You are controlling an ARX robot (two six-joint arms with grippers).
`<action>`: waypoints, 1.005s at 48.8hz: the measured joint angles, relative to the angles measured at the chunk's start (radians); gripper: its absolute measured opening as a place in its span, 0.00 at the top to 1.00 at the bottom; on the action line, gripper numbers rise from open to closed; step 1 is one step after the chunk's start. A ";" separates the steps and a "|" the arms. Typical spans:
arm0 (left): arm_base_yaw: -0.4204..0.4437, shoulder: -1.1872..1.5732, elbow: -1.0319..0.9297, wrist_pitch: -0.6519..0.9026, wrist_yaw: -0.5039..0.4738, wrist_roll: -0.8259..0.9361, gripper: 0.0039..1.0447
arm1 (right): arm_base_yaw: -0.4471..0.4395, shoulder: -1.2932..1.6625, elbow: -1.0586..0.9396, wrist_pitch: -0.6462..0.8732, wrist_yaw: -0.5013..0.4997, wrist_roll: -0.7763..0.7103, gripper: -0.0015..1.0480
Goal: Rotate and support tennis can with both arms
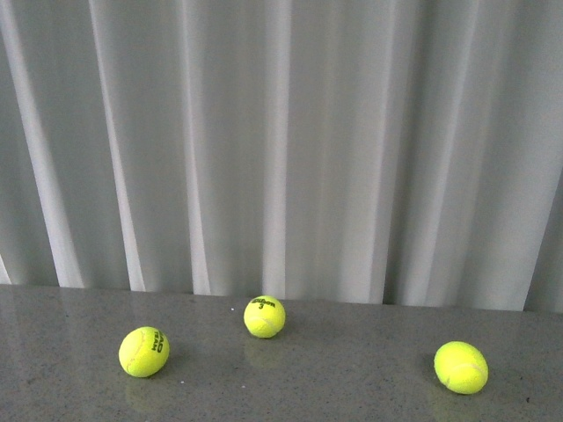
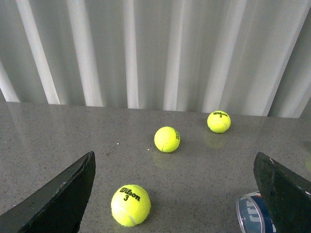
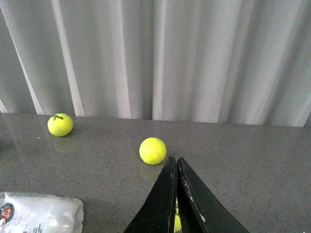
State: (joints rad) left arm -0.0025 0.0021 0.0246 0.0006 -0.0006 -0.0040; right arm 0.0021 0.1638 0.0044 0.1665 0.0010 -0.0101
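Peeking out from behind one finger (image 2: 284, 194) of the left gripper (image 2: 174, 156), the tennis can (image 2: 249, 213) rests on the grey table (image 2: 58, 131), its silver rim and blue label showing at that finger's inner edge. The jaws stand spread wide and grasp nothing; the can sits at one side of the gap, not centred. A tennis ball (image 2: 130, 205) lies nearer the other finger. The right gripper (image 3: 175, 160) is pressed together, empty, near a white bag (image 3: 39, 213).
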 joint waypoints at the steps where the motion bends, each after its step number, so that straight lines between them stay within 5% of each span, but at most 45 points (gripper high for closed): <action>1: 0.000 0.000 0.000 0.000 0.000 0.000 0.06 | 0.000 -0.014 0.000 -0.016 0.000 0.000 0.97; 5: 0.000 0.000 0.000 0.000 0.000 0.000 0.06 | 0.000 -0.117 0.000 -0.151 -0.003 0.000 0.97; 17: 0.000 -0.001 0.000 0.000 0.000 0.000 0.06 | 0.000 -0.159 0.000 -0.165 -0.003 -0.001 0.95; 44: 0.000 -0.001 0.000 0.000 0.000 0.000 0.06 | 0.000 -0.159 0.000 -0.165 -0.003 0.000 0.06; 49: 0.000 -0.001 0.000 0.000 0.000 0.000 0.06 | 0.000 -0.159 0.000 -0.165 -0.003 0.000 0.07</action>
State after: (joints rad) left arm -0.0025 0.0013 0.0246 0.0006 -0.0006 -0.0040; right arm 0.0021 0.0051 0.0048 0.0013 -0.0017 -0.0097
